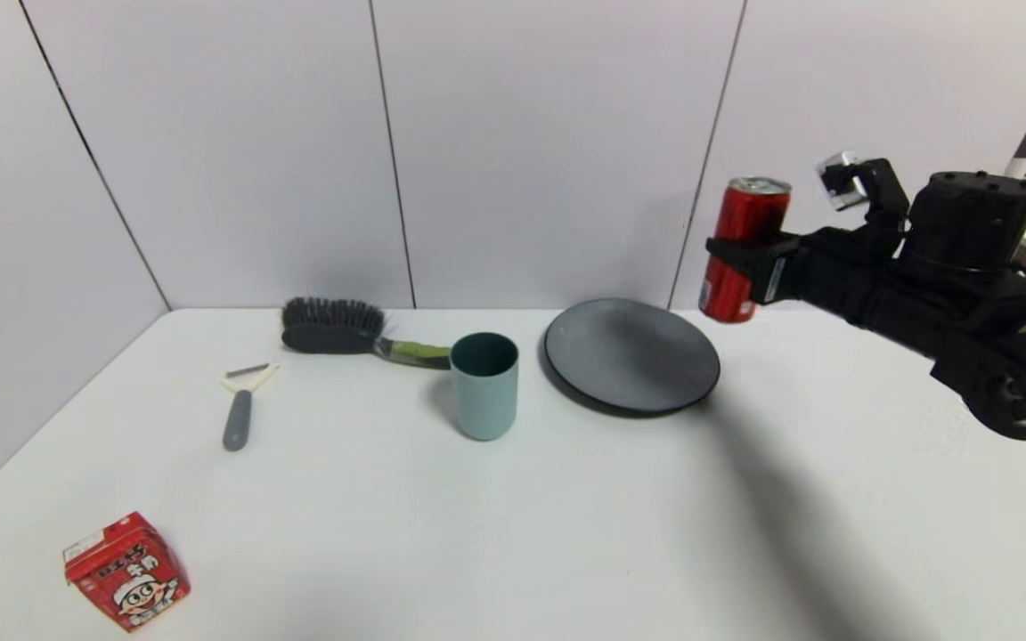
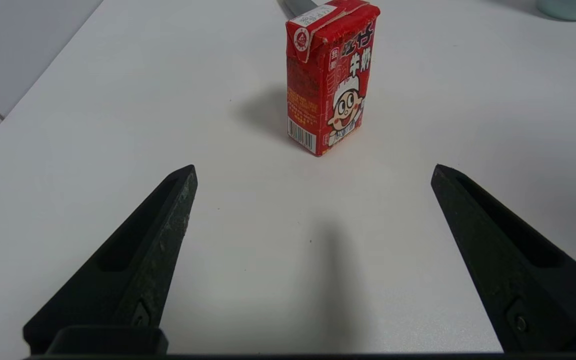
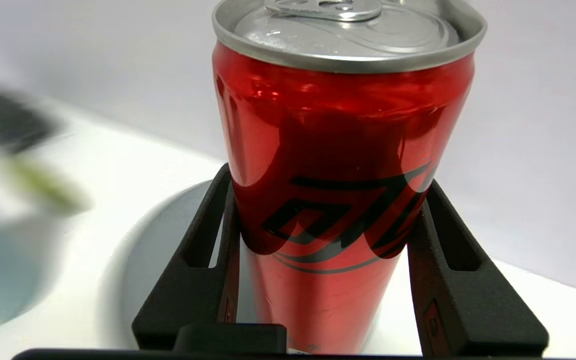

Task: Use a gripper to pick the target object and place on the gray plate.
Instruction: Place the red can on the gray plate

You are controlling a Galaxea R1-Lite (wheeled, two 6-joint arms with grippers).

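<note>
- Nearest to me, in the lower left of the head frame, I am seeing a red cartoon-face carton (image 1: 126, 571) standing on the white table (image 1: 495, 534)
- My left gripper (image 2: 313, 172) is sitting low over the table in its wrist view, its two black fingers (image 2: 133, 265) spread wide with nothing between them, the carton just beyond the tips
- Mid-frame I am looking at a blue-gray cup (image 1: 484, 385) standing upright, with a peeler (image 1: 240, 405) to its left
- The gray plate (image 1: 631, 355) is lying just right of the cup, bare
- Farther back, a hairbrush (image 1: 348, 330) is lying near the wall
- At the upper right, my right gripper (image 1: 742, 258) is pinching the red can (image 1: 742, 249) around its middle, holding it upright in the air, beside the plate's right edge
</note>
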